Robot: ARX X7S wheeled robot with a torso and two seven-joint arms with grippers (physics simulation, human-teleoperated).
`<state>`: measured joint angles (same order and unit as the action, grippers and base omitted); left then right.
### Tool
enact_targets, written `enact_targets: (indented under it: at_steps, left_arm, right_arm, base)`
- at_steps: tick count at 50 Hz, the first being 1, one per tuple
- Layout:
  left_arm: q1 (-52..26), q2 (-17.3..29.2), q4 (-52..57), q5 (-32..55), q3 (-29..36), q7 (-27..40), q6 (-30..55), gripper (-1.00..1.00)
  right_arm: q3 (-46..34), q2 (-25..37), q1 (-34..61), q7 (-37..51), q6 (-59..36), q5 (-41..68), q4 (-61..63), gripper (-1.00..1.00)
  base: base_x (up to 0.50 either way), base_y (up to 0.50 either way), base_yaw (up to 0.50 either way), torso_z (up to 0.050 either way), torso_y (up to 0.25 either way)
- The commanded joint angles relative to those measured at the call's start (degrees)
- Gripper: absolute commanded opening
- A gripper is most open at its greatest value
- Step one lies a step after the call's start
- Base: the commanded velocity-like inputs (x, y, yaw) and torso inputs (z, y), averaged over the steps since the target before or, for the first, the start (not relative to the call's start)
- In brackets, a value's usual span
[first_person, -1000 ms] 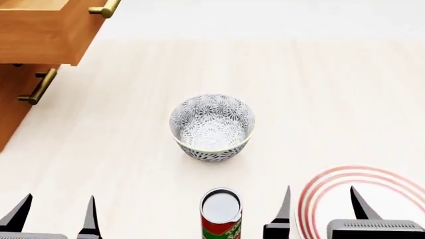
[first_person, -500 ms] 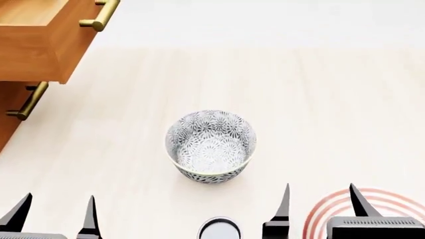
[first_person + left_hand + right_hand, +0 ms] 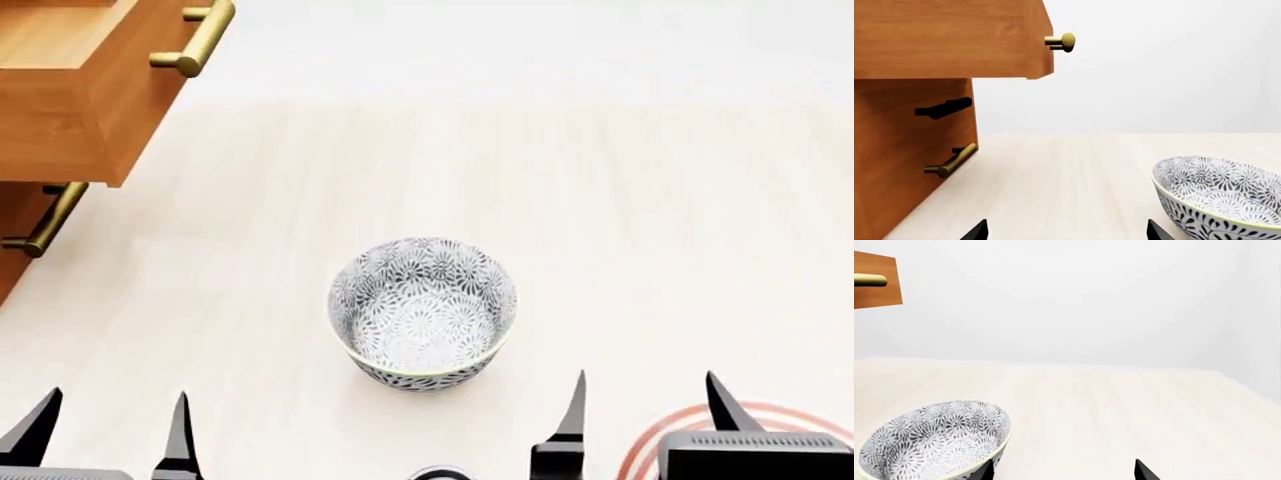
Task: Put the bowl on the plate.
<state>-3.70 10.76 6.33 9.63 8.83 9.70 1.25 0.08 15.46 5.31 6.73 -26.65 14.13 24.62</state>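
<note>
You are looking down at the bowl, which is sitting upright on the table, central and just beyond both grippers. Your left gripper is hanging released, fingers spread, near-left of the bowl and apart from it. Your right gripper is also standing released and empty, near-right of the bowl, its tips over the plate. Only a sliver of the plate's red rings is showing at the near-right edge, so the bowl is lying well short of it. The right arm is sitting between bowl and plate, which probably makes it the handier one for the pickup. The cabinet is standing far-left, its drawer pulled out, clear of the likely path.
</note>
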Motion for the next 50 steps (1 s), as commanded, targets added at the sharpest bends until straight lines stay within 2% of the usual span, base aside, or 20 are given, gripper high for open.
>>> enact_targets:
  at_steps: [1, 16, 30, 38, 50]
  left_arm:
    - [-0.06, 0.31, -0.01, 0.31, 0.30, 0.36, -0.05, 1.00]
    - [0.09, 0.67, -0.49, 0.49, 0.70, 0.81, -0.64, 1.00]
    - [0.21, 1.23, 0.79, 1.02, 0.75, 1.37, 0.04, 1.00]
    - [0.39, 1.50, 0.99, 1.12, 0.85, 1.72, 0.10, 1.00]
    - [0.03, 2.06, 2.08, 1.37, 0.94, 2.27, 1.06, 1.00]
  right_arm:
    - [-0.03, 0.55, 1.24, 0.66, -2.93, 0.82, 1.27, 1.00]
    - [-2.03, 3.00, 9.92, 0.77, -15.22, 3.39, 5.70, 1.00]
    - [-4.68, 5.15, 25.85, -1.27, -32.83, 9.48, 8.26, 1.00]
    - [-7.32, 6.50, 33.70, -2.86, -39.25, 10.86, 5.19, 1.00]
    - [-13.96, 8.56, 44.39, -8.48, -42.33, 11.67, -2.16, 1.00]
  base:
    - [0.00, 0.00, 0.00, 0.000, 0.000]
    - [0.00, 0.00, 0.00, 0.000, 0.000]
    - [0.00, 0.00, 0.00, 0.000, 0.000]
    - [0.00, 0.00, 0.00, 0.000, 0.000]
    - [0.00, 0.00, 0.00, 0.000, 0.000]
